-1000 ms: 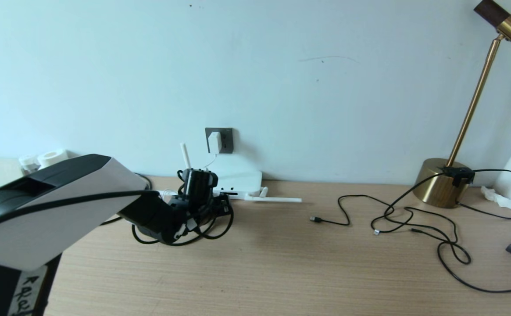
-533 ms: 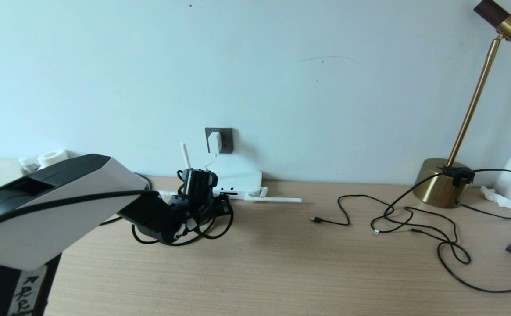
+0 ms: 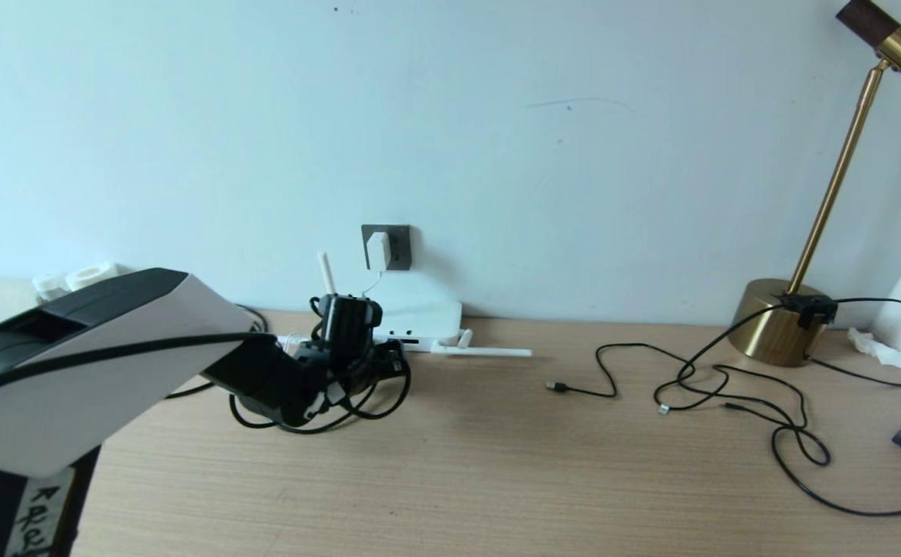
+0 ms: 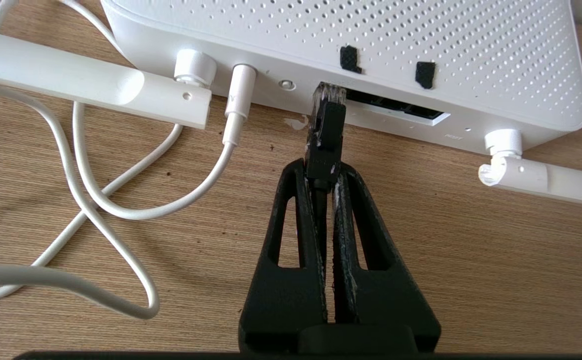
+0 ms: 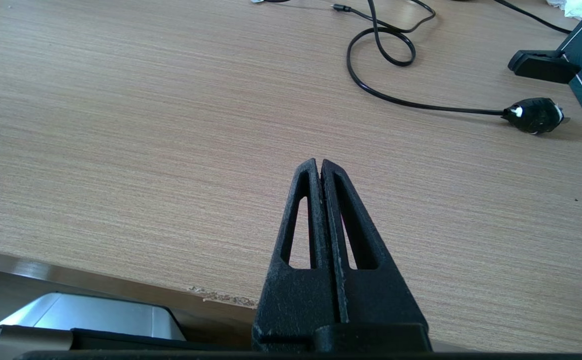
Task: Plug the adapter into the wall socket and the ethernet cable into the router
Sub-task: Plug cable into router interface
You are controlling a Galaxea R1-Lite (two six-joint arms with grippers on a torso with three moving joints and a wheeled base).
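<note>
left gripper [image 4: 326, 172]: mine, clamped on the ethernet cable [image 4: 325, 135] just behind its clear plug, low over the worktop [image 4: 470, 240]
plug position: clear tip right at the left end of the router [image 4: 370, 30] port slot [image 4: 395, 105], looks only at the mouth, can't tell if it's started in
adapter [image 3: 377, 251]: already seated in the wall socket [image 3: 397, 246], that half looks done
right gripper [image 5: 319, 167]: pinched shut on nothing, parked over bare worktop near its front edge
risk 1: plug sits at the slot's end, slightly off; if I push now it may jam on the port frame instead of entering
risk 2: router is light and loose, so a push could slide it toward the wall with no click
risk 3: my grip is on the boot, not the plug body, so it may pivot or slip back between my fingers
risk 4: white cord [image 4: 96, 200] loops lie beside my gripper; sideways correction could drag them
</note>
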